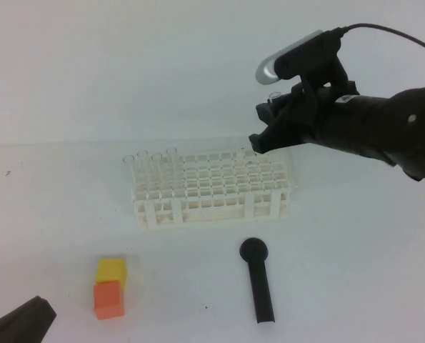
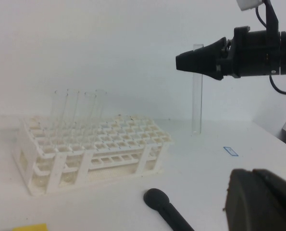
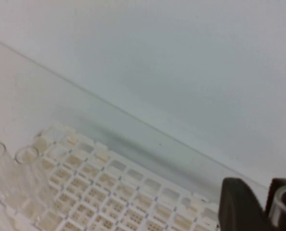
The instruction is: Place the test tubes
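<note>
Down in the near-left corner sits the left gripper [image 1: 18,323], low by the table edge, and I honestly can't tell if it's gripping or not. Just past it, an orange block [image 1: 108,300] touches a yellow block [image 1: 111,270] behind it. To their right lies a black mic-shaped thing [image 1: 259,282], round head pointing toward the white rack [image 1: 212,191]. Four clear tubes [image 1: 156,161] stand in the rack's left end. The right gripper [image 1: 259,141] hangs in the air over the rack's far right end, clamped on a test tube [image 2: 196,96] near its top. That tube hangs upright and isn't in any slot.
</note>
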Tool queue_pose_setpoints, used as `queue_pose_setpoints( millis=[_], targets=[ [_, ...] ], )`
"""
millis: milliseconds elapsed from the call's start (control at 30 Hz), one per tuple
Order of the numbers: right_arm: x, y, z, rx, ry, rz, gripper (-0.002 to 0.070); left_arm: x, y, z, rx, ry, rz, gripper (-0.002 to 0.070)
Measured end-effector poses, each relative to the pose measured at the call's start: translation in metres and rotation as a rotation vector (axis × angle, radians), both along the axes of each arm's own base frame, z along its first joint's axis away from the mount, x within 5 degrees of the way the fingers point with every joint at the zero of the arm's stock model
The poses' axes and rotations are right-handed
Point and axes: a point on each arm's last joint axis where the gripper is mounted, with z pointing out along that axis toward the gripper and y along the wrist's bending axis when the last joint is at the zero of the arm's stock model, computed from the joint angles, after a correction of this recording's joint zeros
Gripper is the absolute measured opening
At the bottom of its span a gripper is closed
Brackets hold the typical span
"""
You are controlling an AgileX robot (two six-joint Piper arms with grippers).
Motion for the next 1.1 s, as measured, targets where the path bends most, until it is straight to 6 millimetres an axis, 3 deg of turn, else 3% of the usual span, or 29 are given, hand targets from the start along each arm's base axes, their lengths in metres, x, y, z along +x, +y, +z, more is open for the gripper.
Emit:
queue_pose_setpoints(
  millis=[267, 467, 867, 1100],
  targets=[
    [-0.005, 0.025, 0.001, 0.150, -0.056, -0.025, 0.0114, 0.000, 0.000, 0.000, 0.000, 0.000, 0.000, -0.0001],
    [0.001, 0.044, -0.017, 0.305, -0.062, -0.022, 0.0114, 0.000, 0.000, 0.000, 0.000, 0.000, 0.000, -0.0001],
    [0.002, 0.067, -0.041, 0.337, -0.184, 0.100, 0.0114, 0.000, 0.000, 0.000, 0.000, 0.000, 0.000, -0.0001],
    [0.008, 0.078, -0.064, 0.318, -0.202, 0.127, 0.0114, 0.000, 0.000, 0.000, 0.000, 0.000, 0.000, -0.0001]
  ],
)
